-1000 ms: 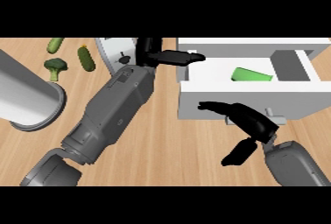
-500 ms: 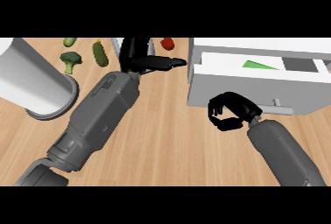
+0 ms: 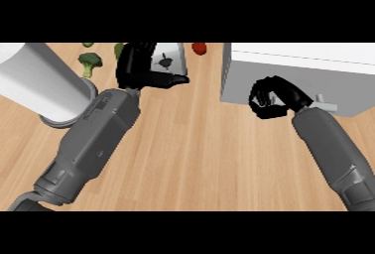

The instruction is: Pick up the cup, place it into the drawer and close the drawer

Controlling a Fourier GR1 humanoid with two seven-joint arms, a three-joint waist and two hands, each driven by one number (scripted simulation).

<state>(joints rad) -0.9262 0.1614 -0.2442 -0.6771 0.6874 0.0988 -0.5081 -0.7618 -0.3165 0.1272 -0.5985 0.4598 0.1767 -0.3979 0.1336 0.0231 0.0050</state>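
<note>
In front of the drawer (image 3: 300, 74), head view: right hand (image 3: 273, 98) sat against its white front, fingers curled, holding nothing. Drawer looked shut; cup not visible, prob. inside. Left hand (image 3: 143, 69) was well to drawer's left, fingers apart, idle. Right hand nearer for any last push.

A light wooden tabletop (image 3: 198, 149) with plank lines running diagonally is seen from steeply above. At the left, a large pale grey cylinder (image 3: 36, 79) is tilted across the wood. Along the far edge, a broccoli floret (image 3: 89, 60), a green vegetable (image 3: 118, 49) and a small red item (image 3: 198, 47) are laid near a white board (image 3: 170, 55). The light is even and soft.
</note>
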